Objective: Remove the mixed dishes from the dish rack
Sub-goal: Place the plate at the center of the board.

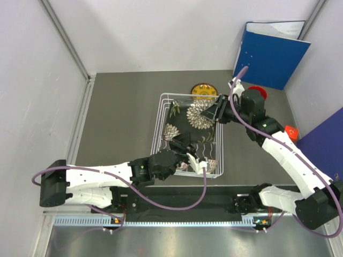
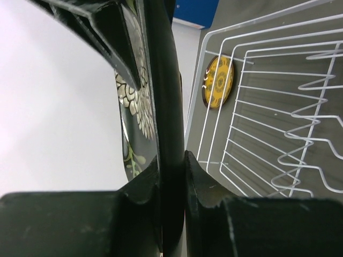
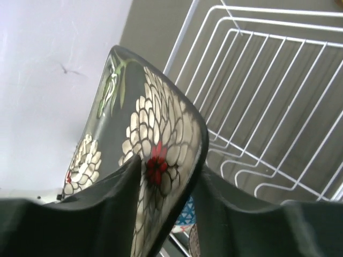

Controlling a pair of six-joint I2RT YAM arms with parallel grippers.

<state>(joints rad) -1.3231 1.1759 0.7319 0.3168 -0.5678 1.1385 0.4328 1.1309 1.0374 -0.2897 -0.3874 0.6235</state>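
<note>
The black square floral plate is held tilted over the white wire dish rack. My right gripper is closing on its far right corner; the right wrist view shows this grip on the plate. My left gripper is shut on its near edge, with the plate rim between the jaws. The small yellow plate lies on the table behind the rack and shows in the left wrist view. The red mug stands behind my right arm. A patterned bowl sits in the rack's near right corner.
A blue binder stands at the back right. A small red cube lies by the right wall. Curved prongs run along the rack floor. Grey walls close in both sides.
</note>
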